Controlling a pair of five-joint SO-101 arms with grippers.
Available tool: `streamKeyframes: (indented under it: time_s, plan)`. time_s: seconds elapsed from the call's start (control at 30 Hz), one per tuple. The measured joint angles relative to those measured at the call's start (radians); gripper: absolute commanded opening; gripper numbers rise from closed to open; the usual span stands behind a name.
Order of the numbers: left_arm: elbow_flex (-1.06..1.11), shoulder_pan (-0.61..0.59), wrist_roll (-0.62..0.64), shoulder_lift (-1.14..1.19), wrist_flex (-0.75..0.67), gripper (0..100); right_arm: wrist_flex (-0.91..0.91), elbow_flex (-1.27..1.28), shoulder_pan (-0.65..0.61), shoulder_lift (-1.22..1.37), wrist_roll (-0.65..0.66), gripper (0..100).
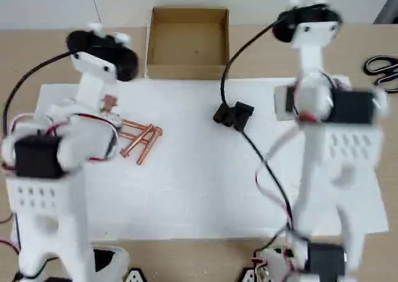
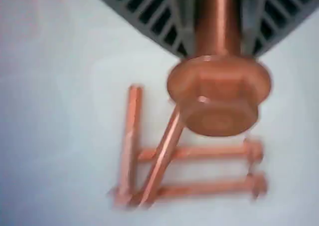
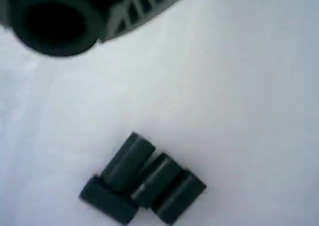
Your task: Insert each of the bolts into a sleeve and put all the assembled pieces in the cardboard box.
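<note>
Assembly is apparently only beginning: the left gripper [image 2: 218, 21] is clamping a copper bolt [image 2: 219, 96] above four loose bolts [image 2: 192, 171] near the white sheet's [image 1: 186, 182] left edge, the right gripper [image 3: 65, 14] is clasping a black sleeve [image 3: 50, 26], and the cardboard box [image 1: 186, 70] is sitting empty.

The left arm [image 1: 74, 142] is covering the left ends of the bolts [image 1: 143, 139]. The right arm [image 1: 329, 117] is showing blurred. The scissors [image 1: 382, 70] are running off the right edge. The held bolt [image 2: 219, 94] is blurring, its shaft getting cut off by the picture's edge, and the held sleeve [image 3: 52, 21] is being clipped likewise.
</note>
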Motion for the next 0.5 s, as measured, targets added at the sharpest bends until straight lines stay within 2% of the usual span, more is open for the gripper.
streamKeyframes:
  time_s: [0.13, 0.37, 0.5]
  plan:
    - [-0.003, 0.083, 0.080, -0.049, -0.097, 1, 0.005, 0.072, -0.028, -0.192, 0.000, 0.4]
    - [0.192, 0.071, 0.499, -0.051, -0.428, 1, -0.040, 0.298, -0.124, -0.374, 0.000, 0.4]
    - [0.307, 0.071, 0.600, -0.049, -0.595, 1, -0.123, 0.423, -0.133, -0.462, 0.000, 0.5]
